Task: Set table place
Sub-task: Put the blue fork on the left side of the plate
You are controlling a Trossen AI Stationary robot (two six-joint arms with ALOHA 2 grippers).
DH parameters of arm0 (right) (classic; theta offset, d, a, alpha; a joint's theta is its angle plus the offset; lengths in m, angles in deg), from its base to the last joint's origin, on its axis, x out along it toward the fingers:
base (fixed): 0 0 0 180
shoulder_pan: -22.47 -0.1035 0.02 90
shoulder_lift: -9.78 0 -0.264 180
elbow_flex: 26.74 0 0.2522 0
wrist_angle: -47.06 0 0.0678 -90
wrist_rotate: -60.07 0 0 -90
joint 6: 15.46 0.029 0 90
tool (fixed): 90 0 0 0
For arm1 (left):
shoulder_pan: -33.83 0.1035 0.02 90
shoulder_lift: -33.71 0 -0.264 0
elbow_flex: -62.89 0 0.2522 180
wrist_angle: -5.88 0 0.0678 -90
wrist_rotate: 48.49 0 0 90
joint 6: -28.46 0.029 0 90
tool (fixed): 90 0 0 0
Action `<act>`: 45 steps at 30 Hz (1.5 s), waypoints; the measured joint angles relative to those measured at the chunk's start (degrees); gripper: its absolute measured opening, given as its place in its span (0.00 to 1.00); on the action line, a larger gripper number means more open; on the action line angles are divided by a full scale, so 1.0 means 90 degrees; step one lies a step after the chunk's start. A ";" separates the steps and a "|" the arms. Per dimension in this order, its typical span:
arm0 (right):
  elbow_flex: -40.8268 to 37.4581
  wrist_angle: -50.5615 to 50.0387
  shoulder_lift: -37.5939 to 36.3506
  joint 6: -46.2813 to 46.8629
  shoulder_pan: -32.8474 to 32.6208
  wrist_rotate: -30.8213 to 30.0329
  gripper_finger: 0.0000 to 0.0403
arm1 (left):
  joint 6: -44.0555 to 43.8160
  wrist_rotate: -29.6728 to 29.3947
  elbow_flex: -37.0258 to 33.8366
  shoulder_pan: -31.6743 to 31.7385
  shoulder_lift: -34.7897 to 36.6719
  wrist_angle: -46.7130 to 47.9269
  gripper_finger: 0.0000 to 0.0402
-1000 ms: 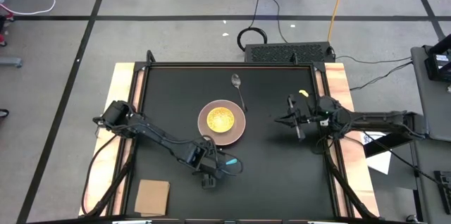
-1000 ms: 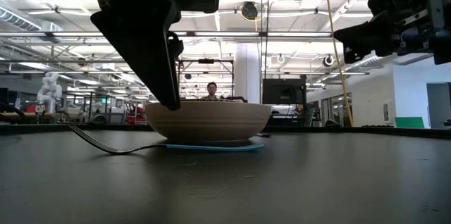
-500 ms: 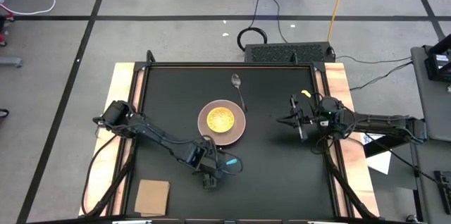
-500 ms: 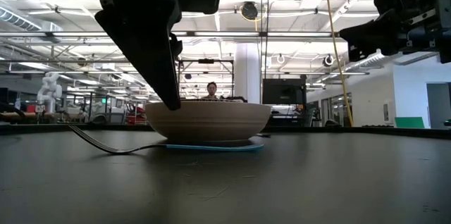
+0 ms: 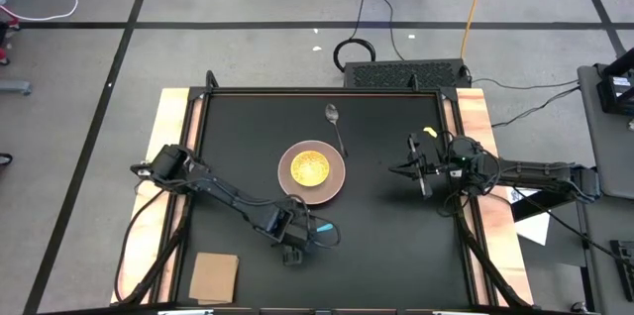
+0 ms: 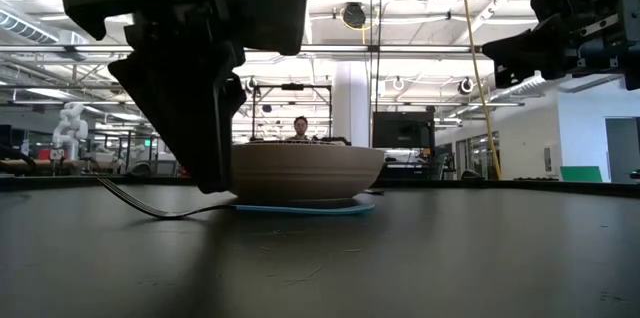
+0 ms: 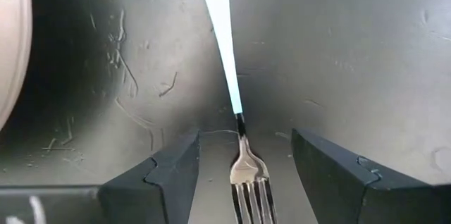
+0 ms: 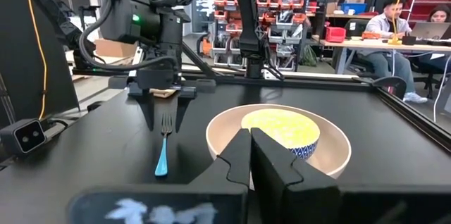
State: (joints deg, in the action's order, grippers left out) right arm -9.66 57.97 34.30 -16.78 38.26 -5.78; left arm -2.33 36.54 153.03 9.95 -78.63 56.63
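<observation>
A fork with a light-blue handle (image 7: 224, 48) lies flat on the black table (image 5: 396, 246), near the plate. My left gripper (image 7: 244, 137) is open and points down over it. Its fingers stand on either side of the fork's silver neck and tines (image 7: 248, 175) without touching them; it also shows in the high view (image 5: 295, 243). The pinkish-tan plate (image 5: 335, 178) sits mid-table with the yellow dish (image 5: 310, 166) on it. A silver spoon (image 5: 335, 122) lies beyond the plate. My right gripper (image 8: 251, 146) is shut and empty, above the table right of the plate.
A tan cardboard-like square (image 5: 214, 277) lies at the near left corner. A small yellow object (image 5: 427, 131) lies near the far right edge. People sit at desks in the room beyond the table (image 8: 394, 23). Bare tabletop lies between the plate and my right gripper.
My left gripper has come down toward the table over the fork, its open fingers now low on either side of the tines. The fork has stayed where it was. My right gripper has drawn slightly toward the table's right edge.
</observation>
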 joint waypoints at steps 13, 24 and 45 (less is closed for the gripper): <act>0.0002 -0.0011 0.0001 0.0000 0.0000 -0.0019 0.00 | 0.0070 0.0376 0.0002 0.0263 -0.0217 -0.0154 0.57; 0.0002 -0.0012 0.0003 0.0000 0.0000 -0.0026 0.00 | 0.0253 0.0388 0.0002 0.0272 -0.0236 -0.0126 0.57; 0.0001 -0.0012 0.0001 0.0000 -0.0002 -0.0028 0.00 | 0.1015 0.0381 0.0002 0.0272 -0.0236 -0.0163 0.02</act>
State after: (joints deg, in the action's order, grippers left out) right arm -9.65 57.86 34.31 -16.78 38.24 -6.03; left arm 6.81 39.97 153.05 12.40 -80.75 55.17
